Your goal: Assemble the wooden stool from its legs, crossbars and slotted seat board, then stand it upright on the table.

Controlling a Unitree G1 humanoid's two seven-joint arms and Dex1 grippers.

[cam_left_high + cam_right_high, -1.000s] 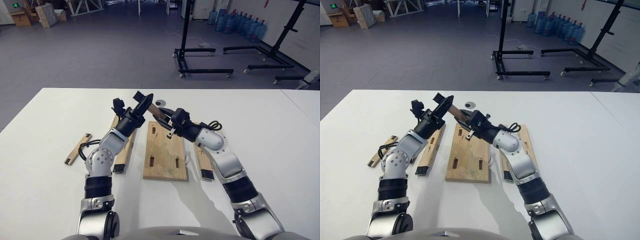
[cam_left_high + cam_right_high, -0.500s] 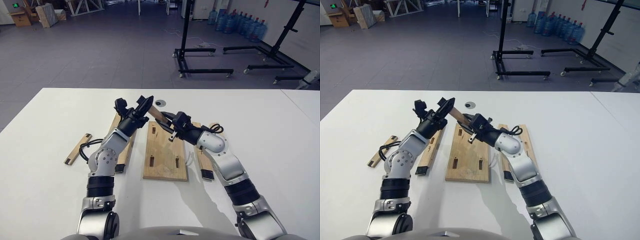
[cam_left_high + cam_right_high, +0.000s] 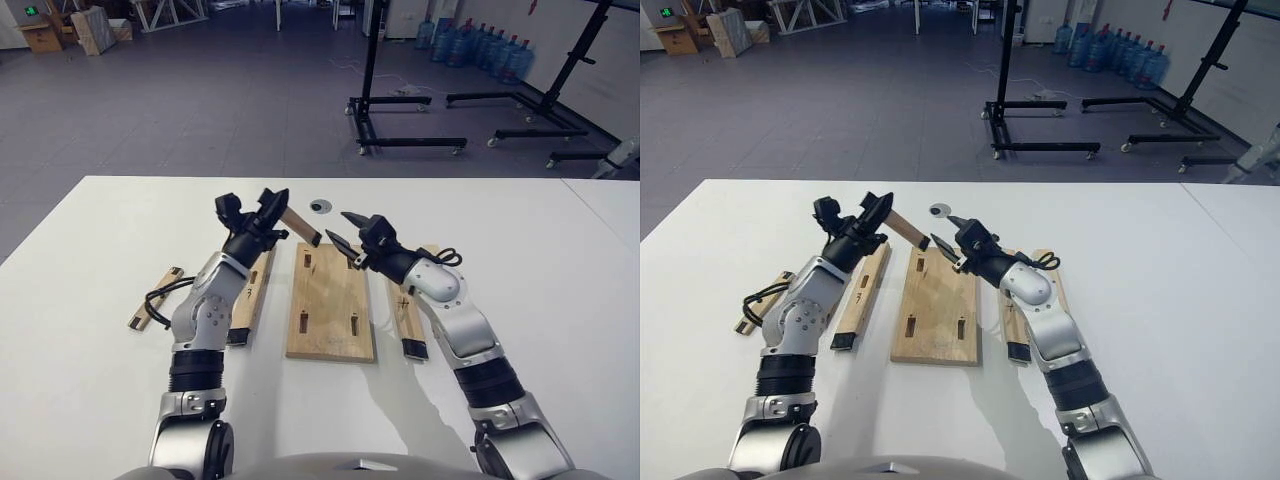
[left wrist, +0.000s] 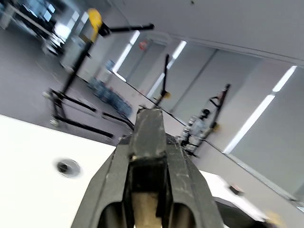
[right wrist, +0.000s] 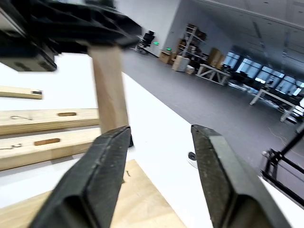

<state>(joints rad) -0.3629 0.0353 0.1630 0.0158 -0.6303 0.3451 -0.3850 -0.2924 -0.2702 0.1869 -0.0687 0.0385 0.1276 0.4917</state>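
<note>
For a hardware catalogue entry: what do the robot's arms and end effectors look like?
The left arm and right arm are silver-grey rounded shells with black ribbed bands. The left end effector and right end effector are black, each with two tapered fingers. A black cable loops off each arm.

Left tool (image 3: 877, 213) gripping raised crossbar (image 3: 906, 230), right tool (image 3: 951, 234) spread wide, near seat board (image 3: 937, 320)

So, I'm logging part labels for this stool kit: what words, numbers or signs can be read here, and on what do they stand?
No text can be read.
Green sign at the far end of the hall: too small to read.
Scribbles on the legs: too blurred to read.
Seat board: no print to be seen.
</note>
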